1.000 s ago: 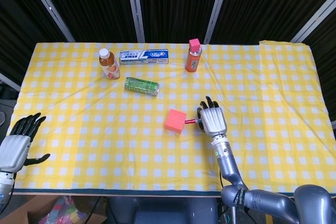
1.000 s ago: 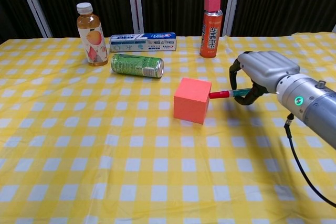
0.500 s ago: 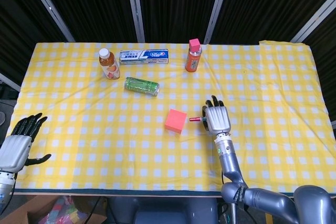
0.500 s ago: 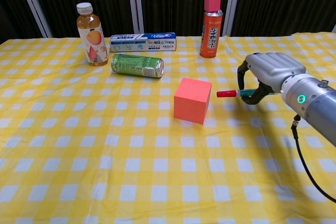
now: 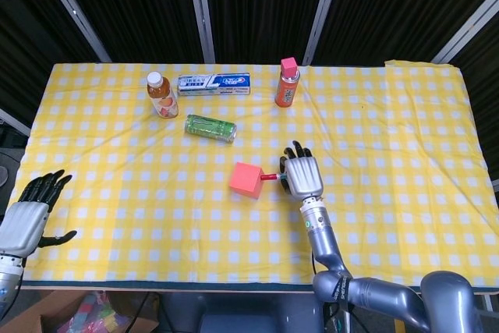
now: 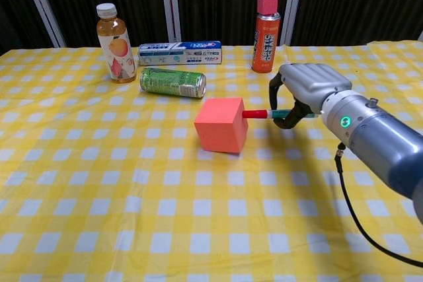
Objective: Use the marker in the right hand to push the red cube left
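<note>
The red cube (image 5: pixel 245 179) (image 6: pixel 221 124) sits on the yellow checked cloth near the table's middle. Just to its right, my right hand (image 5: pixel 301 175) (image 6: pixel 305 87) grips a marker (image 6: pixel 263 114) (image 5: pixel 272 178) that lies level. The marker's red tip points left and touches the cube's right face. My left hand (image 5: pixel 27 212) hangs at the table's front left corner, fingers apart, holding nothing. It does not show in the chest view.
Behind the cube lies a green can (image 5: pixel 210 127) (image 6: pixel 173 82) on its side. A tea bottle (image 5: pixel 161 94) (image 6: pixel 112 43), a toothpaste box (image 5: pixel 214 83) (image 6: pixel 180 52) and an orange spray can (image 5: pixel 287 82) (image 6: pixel 266 24) stand along the back.
My right hand drew back from the cube, then came left again with the marker. The cube has slid left and turned slightly.
</note>
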Controlling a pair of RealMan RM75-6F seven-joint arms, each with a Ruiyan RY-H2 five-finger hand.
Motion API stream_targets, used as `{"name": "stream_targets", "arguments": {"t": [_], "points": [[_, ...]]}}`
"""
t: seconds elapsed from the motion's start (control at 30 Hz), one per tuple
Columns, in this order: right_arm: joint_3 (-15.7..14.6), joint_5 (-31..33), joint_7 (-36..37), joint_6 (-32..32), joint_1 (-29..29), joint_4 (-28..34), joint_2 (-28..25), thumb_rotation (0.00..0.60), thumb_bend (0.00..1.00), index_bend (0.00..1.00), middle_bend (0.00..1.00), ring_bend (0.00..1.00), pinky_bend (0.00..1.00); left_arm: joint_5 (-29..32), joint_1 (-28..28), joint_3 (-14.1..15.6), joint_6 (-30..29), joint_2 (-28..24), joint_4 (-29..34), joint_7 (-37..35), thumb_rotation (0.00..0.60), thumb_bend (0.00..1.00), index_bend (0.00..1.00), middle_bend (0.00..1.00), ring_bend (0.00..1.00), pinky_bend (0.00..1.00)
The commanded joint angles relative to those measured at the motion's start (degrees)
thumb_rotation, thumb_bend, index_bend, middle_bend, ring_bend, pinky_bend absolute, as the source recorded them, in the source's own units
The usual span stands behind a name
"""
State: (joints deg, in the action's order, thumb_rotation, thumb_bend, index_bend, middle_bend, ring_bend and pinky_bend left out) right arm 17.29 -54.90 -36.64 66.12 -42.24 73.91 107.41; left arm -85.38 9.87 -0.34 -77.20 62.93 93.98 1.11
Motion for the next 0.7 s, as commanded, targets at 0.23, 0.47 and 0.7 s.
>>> {"name": "stream_targets", "arguments": {"t": [0.23,0.47,0.7], "points": [[-0.43,-0.16,-0.44,-0.40,-0.88,-0.58,2.05,0.600,0.41,0.67,0.29,0.12,0.23,0.05,0.07,0.10,0.23,-0.08,0.11,-0.19,0.600,0.00,0.01,0.00,0.00,0.06],[-0.06,-0.04,-0.53,-0.49,-1.29,-1.59,2.70,0.600,0.41,0.67,0.29,0.12,0.23,0.20,0.10,0.09,0.34,-0.17,0.20,-0.41,0.600,0.00,0.01,0.00,0.00,0.06],[-0.33,-0.48,-1.68,0.52,-1.25,-1.80,2.68,0.600,0.41,0.67,0.29,0.12,0.23,0.30,0.10,0.08,0.36,-0.23,0.21,-0.62,0.600,0.00,0.01,0.00,0.00,0.06]]}}
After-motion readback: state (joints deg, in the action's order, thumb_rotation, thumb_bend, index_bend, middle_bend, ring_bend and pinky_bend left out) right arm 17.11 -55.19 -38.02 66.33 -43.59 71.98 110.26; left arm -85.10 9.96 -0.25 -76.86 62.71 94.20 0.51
